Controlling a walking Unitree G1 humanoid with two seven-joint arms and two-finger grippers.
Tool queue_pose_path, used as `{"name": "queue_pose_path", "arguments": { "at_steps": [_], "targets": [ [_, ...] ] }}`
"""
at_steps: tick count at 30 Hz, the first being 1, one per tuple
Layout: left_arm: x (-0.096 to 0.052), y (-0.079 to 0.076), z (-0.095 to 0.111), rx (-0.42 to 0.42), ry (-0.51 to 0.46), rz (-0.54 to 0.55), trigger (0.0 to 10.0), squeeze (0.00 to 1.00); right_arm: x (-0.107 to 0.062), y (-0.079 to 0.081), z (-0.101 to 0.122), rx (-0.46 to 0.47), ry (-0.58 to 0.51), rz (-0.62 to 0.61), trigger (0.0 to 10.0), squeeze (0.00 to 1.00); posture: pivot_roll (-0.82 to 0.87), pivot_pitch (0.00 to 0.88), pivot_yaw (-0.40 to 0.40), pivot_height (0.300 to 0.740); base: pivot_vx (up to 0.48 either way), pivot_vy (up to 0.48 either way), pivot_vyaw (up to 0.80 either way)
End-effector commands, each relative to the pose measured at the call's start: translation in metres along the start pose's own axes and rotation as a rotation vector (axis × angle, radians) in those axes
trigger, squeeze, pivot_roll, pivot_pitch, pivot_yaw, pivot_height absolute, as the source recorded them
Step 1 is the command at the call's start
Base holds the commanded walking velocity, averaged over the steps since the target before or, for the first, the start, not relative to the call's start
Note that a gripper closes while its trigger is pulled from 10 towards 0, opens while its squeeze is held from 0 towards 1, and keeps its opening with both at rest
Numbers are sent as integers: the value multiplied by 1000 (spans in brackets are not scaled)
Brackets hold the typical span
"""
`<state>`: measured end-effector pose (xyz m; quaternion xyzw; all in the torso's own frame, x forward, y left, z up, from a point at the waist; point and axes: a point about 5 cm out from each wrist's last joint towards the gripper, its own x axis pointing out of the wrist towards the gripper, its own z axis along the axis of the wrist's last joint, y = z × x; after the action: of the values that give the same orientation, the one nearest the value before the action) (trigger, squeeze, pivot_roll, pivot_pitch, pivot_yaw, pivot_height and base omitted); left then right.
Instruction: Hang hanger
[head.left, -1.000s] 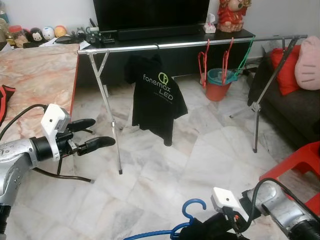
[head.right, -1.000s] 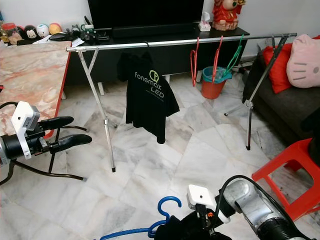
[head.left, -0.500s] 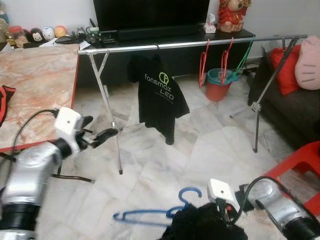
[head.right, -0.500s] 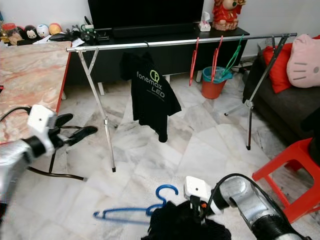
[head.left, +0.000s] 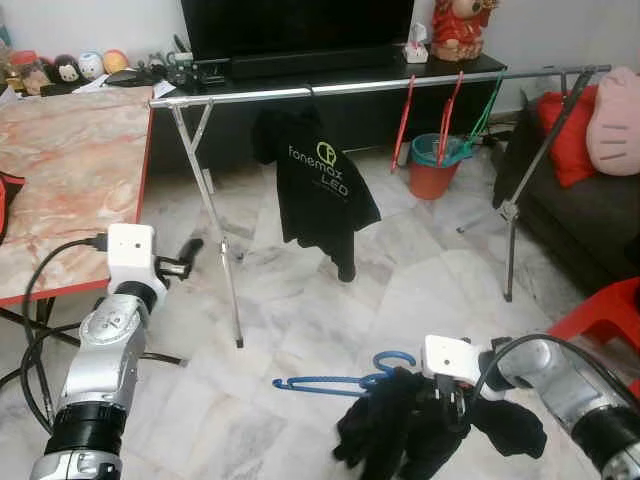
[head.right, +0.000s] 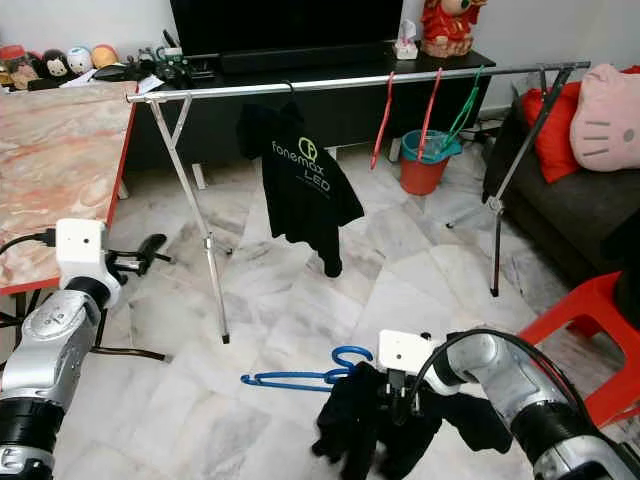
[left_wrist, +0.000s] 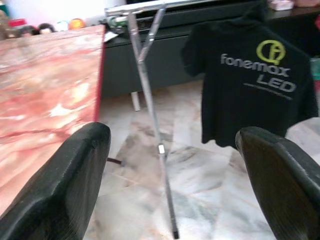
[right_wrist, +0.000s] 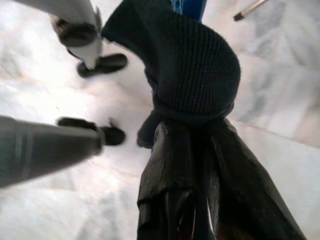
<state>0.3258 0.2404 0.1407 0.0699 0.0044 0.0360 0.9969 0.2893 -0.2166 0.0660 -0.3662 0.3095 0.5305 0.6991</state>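
Carrying step, by my read. Right hand (head.right: 400, 400) low over the floor, well short of the drying rail (head.left: 380, 85), clenched on a bunched black garment (head.left: 400, 430) draped on the blue hanger (head.left: 340, 380); hook free, pointing toward the rail. Left hand (head.left: 185, 258) at table-top height near the rail's left leg, fingers (left_wrist: 65, 175) spread, grasping nothing. Black T-shirt (head.left: 325, 185) hangs from the rail, with empty hangers (head.left: 445, 100) further along. Next move likely needs a lift to rail height, hook over bare bar between them.
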Motion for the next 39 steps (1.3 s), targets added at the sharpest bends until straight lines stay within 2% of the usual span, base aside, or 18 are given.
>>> {"name": "queue_pose_path", "arguments": {
  "at_steps": [1,2,4,7,11,15,19,22,23,24,25,26,27,30,33,34,37,39],
  "targets": [
    [-4,-2,-16,27,72,31,10000,0,-14,-17,8,-42,-23,-79,0,0,-1,0,15,740,0,0,0],
    [-7,-3,-27,10,122,68,10000,0,-19,-26,15,-42,-64,-117,0,0,-8,0,16,740,0,0,0],
    [-9,-4,-32,9,143,82,10000,0,-22,-29,18,-45,-76,-129,0,0,-8,0,16,740,0,0,0],
    [-14,-7,-51,15,234,119,10000,0,-29,-39,21,-95,-33,-176,0,0,-9,0,16,740,0,0,0],
    [-21,-13,-72,2,325,134,10000,0,-29,-42,24,-120,-17,-160,0,0,-12,0,19,740,0,0,0],
    [-30,-17,-87,-12,398,117,10000,0,-29,-42,31,-119,-85,-124,0,0,-12,0,19,740,0,0,0],
    [-38,-11,-99,-8,454,150,10000,0,-34,-47,31,-146,-57,-145,0,0,-7,0,12,740,0,0,0],
    [-48,-3,-116,28,560,189,10000,0,-40,-54,32,-166,-33,-168,0,0,0,0,6,740,0,0,0],
    [-53,-9,-124,-6,617,129,10000,0,-42,-56,35,-169,-56,-165,0,0,0,0,6,740,0,0,0],
    [-57,-22,-129,-19,648,11,10000,0,-43,-57,40,-164,-94,-162,0,0,1,0,3,740,0,0,0],
    [-57,-22,-129,-19,648,11,10000,0,-43,-57,40,-164,-94,-162,0,0,1,0,3,740,0,0,0],
    [-63,-43,-133,-62,669,-166,10000,0,-45,-58,49,-155,-165,-152,0,0,0,0,1,740,0,0,0],
    [-66,-56,-131,-123,655,-250,10000,0,-45,-59,56,-148,-221,-138,0,0,2,0,-1,740,0,0,0],
    [-65,-67,-127,-218,611,-299,10000,0,-45,-57,66,-145,-294,-100,0,0,1,0,-1,740,0,0,0],
    [-60,-77,-119,-365,557,-363,10000,0,-43,-52,76,-152,-367,-28,0,0,6,0,-7,740,0,0,0],
    [-60,-77,-119,-365,557,-363,10000,0,-43,-52,76,-152,-367,-28,0,0,6,0,-7,740,0,0,0],
    [-58,-82,-110,-463,497,-454,10000,0,-41,-48,81,-153,-408,31,0,0,4,0,-11,740,0,0,0],
    [-59,-82,-108,-486,482,-481,10000,0,-41,-47,82,-149,-415,46,0,0,4,0,-11,740,0,0,0]
  ]
}}
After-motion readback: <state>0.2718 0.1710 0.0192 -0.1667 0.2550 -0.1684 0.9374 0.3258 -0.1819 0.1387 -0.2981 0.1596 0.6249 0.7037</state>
